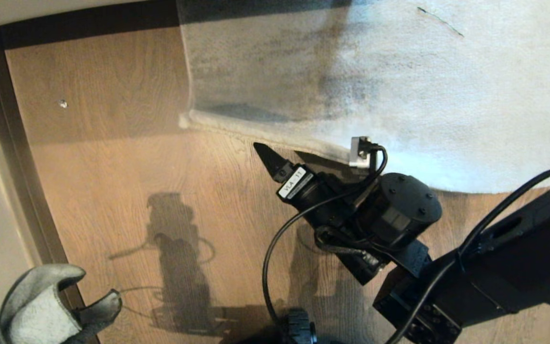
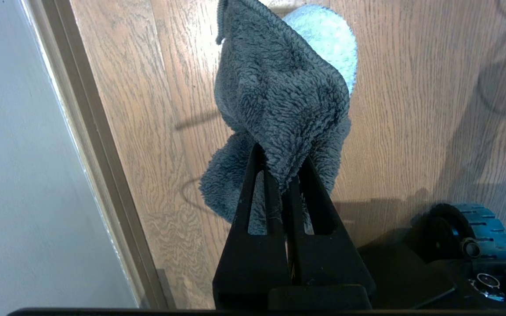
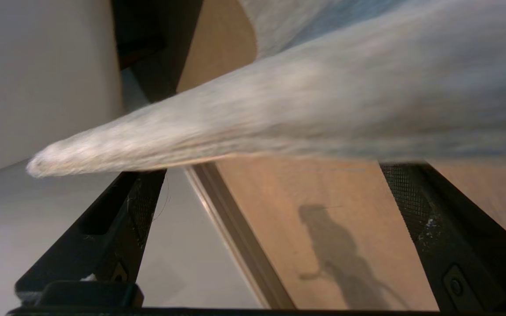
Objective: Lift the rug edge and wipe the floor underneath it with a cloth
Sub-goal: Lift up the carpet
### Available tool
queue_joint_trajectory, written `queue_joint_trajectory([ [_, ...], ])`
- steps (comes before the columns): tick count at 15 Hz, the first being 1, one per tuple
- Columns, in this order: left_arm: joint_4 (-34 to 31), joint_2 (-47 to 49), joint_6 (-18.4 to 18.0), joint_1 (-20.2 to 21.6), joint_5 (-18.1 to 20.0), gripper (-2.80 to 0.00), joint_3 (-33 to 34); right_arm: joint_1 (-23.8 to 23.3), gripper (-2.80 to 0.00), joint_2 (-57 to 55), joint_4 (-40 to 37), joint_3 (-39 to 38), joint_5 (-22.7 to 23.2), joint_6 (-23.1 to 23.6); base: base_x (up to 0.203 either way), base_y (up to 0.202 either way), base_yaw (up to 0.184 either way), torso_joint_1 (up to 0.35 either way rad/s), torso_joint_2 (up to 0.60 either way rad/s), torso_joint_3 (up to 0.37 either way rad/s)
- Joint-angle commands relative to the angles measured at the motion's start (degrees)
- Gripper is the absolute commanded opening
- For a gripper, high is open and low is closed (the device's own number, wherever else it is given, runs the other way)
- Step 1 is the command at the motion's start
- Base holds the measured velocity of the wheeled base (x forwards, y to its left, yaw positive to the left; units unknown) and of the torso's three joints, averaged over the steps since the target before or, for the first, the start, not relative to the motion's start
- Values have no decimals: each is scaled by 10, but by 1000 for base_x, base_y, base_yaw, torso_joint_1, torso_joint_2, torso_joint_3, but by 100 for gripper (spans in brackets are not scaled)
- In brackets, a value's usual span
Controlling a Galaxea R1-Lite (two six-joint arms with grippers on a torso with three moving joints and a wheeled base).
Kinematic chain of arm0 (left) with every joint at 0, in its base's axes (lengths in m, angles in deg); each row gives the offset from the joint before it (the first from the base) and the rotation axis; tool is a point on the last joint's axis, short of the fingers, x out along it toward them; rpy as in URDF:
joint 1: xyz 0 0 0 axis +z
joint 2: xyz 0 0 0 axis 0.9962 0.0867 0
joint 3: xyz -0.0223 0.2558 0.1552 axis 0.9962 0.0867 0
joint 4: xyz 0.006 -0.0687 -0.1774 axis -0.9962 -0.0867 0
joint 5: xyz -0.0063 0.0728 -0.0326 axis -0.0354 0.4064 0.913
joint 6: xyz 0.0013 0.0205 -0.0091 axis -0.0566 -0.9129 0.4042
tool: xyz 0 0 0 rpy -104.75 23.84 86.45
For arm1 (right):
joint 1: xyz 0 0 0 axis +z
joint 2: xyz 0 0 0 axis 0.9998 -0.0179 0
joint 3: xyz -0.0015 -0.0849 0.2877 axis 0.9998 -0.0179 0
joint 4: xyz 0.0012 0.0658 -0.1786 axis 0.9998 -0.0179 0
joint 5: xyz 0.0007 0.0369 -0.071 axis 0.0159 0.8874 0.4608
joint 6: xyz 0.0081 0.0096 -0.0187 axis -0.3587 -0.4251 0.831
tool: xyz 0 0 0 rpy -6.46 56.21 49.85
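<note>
So the right gripper [image 3: 275,193] sits spread wide at the rug edge [image 1: 256,134], one finger under it. Left gripper [image 2: 286,175] pinches the cloth [image 2: 279,101] above the floor [image 1: 112,191], near the skirting [image 1: 12,157].

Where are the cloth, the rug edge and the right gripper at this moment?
cloth [image 2: 279,105]: left wrist view, fuzzy dark face above the fingers.
rug edge [image 1: 265,134]: head view, thin bound border by the corner.
right gripper [image 3: 270,206]: right wrist view, gap between the open fingers.

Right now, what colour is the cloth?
Dark grey, paler fuzzy inside; the cloth shows best in the left wrist view.
</note>
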Motion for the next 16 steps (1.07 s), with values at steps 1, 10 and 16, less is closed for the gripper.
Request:
queue_joint_trajectory([
  [1, 0, 0, 0, 0, 0, -280, 0, 11, 0, 10, 25, -1, -1, -2, 0, 0, 0, 0, 0, 0],
  [10, 0, 0, 0, 0, 0, -280, 0, 40, 0, 40, 25, -11, -2, 2, 0, 0, 0, 0, 0, 0],
  [16, 0, 0, 0, 0, 0, -280, 0, 44, 0, -27, 25, -7, -50, -41, 0, 0, 0, 0, 0, 0],
])
